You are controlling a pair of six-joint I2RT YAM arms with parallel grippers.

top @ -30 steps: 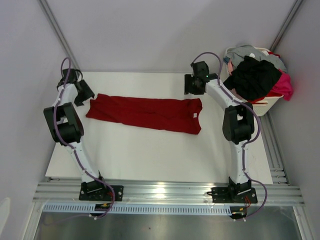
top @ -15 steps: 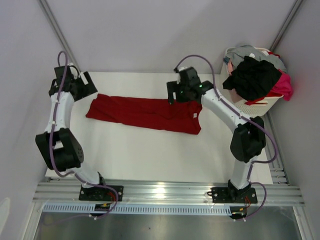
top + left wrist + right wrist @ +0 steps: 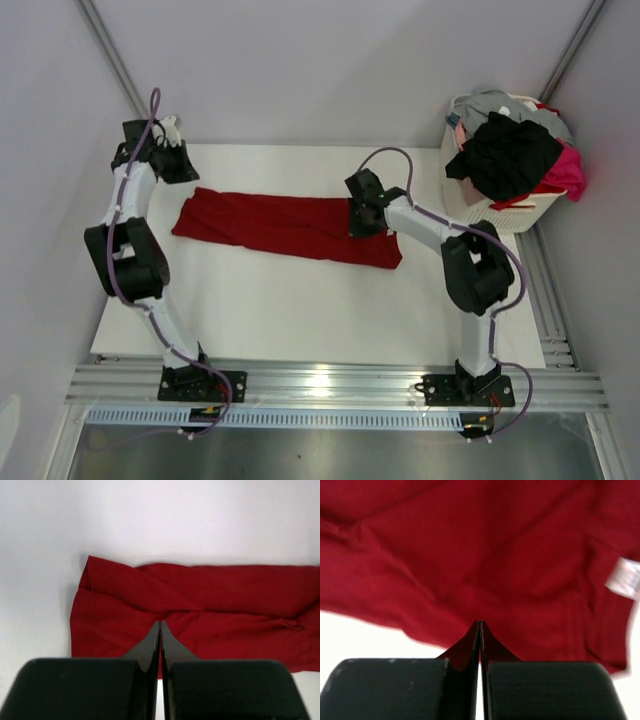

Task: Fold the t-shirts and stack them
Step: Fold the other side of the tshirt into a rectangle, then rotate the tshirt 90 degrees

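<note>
Our left gripper [image 3: 160, 630] and right gripper [image 3: 480, 630] are clenched, apparently empty; lowered so, they could bunch the dark red cloth t-shirt [image 3: 285, 228].

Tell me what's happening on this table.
Two robot arms are working on a dark red t-shirt, which lies folded into a long strip across the white table. The right hand is shut and poised over the shirt's collar end, gripping nothing that I can see. The left hand, also shut and empty, hovers beyond the shirt's other end at the far left. More clothes sit piled, unfolded, in a white basket at the far right.
</note>
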